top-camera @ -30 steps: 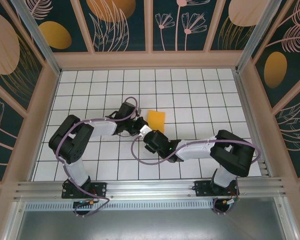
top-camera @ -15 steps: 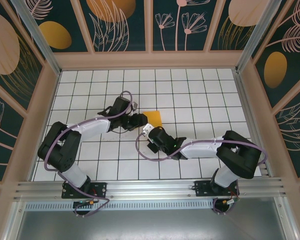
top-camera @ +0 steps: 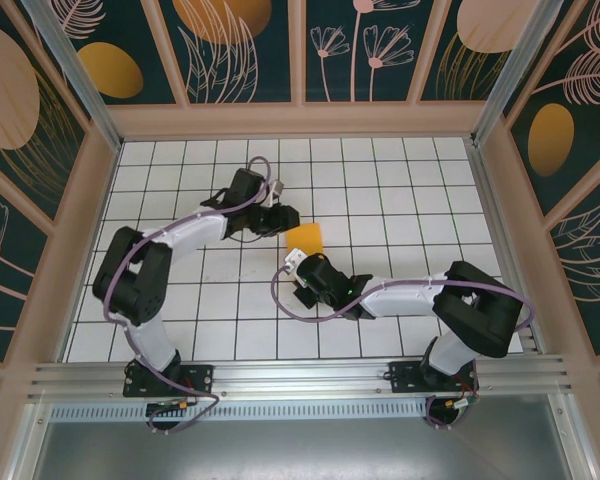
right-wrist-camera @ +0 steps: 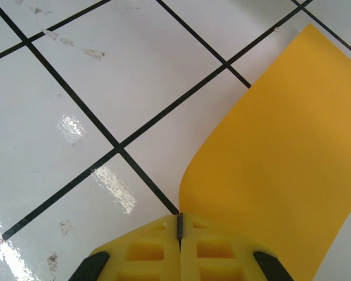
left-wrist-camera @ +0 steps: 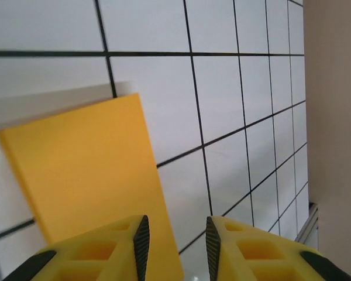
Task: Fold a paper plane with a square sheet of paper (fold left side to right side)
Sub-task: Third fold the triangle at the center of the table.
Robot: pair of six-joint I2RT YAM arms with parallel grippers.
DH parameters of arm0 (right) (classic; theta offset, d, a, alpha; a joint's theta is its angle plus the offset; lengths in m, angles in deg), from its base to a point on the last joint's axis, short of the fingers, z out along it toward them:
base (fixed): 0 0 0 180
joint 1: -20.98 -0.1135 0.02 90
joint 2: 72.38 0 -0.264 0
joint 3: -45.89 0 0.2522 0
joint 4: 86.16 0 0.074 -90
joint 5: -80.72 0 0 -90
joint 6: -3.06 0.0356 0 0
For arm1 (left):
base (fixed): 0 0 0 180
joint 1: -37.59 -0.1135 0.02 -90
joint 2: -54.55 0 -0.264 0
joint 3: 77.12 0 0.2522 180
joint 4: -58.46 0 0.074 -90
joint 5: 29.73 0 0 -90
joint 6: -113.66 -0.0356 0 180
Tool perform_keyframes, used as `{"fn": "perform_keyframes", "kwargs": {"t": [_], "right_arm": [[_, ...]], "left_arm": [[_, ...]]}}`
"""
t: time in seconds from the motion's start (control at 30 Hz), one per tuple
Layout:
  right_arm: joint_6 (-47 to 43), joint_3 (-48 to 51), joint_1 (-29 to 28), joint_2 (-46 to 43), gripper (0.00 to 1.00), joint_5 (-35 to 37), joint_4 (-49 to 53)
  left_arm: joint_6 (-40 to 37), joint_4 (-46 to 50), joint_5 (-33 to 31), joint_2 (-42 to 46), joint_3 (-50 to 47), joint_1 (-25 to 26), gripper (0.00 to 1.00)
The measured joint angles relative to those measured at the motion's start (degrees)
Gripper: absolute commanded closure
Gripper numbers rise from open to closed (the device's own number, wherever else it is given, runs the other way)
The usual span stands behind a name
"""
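The square sheet of paper (top-camera: 305, 238) is bright orange and lies on the white grid table. In the left wrist view the sheet of paper (left-wrist-camera: 88, 170) sits flat under my left finger, its right edge running into the gap. My left gripper (top-camera: 280, 218) (left-wrist-camera: 174, 246) is open just above the sheet's far left corner, with nothing between its pads. My right gripper (top-camera: 298, 266) (right-wrist-camera: 179, 223) is shut, its tips against the near edge of the sheet (right-wrist-camera: 275, 152), which curves up there. Whether the tips pinch the paper or press on it I cannot tell.
White tiles with black grid lines (top-camera: 400, 200) spread around the sheet. Wooden walls (top-camera: 300, 120) close in the table on three sides. The beige wall (left-wrist-camera: 333, 117) stands at the right of the left wrist view. A purple cable (top-camera: 280, 300) loops beside my right arm.
My left gripper has moved away from me to the sheet's far left corner and opened. The sheet now looks shorter and skewed. My right gripper stays shut at its near edge.
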Motion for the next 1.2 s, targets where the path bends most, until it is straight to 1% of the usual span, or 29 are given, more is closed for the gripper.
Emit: {"fn": "perform_keyframes", "kwargs": {"t": [0.2,0.4,0.63,0.97,1.2], "right_arm": [[0.96,0.0,0.74,0.02,1.0,-0.5,0.15],[1.55,-0.02,2.01,0.02,1.0,-3.28,0.44],[2.54,-0.74,4.17,0.15,1.0,-8.0,2.49],[3.37,-4.94,12.44,3.23,1.0,-18.69,7.08],[3.85,-6.58,16.44,5.42,1.0,-22.56,9.01]], "left_arm": [[-1.73,0.85,0.09,-9.94,6.84,2.91,0.67],[-3.17,2.75,-0.87,-14.95,8.98,3.34,0.68],[-4.63,3.93,-2.12,-16.57,9.44,3.43,0.7],[-6.82,4.39,-2.25,-17.03,9.88,3.48,0.71],[-7.32,4.85,-2.23,-17.38,10.49,3.52,0.72]]}}
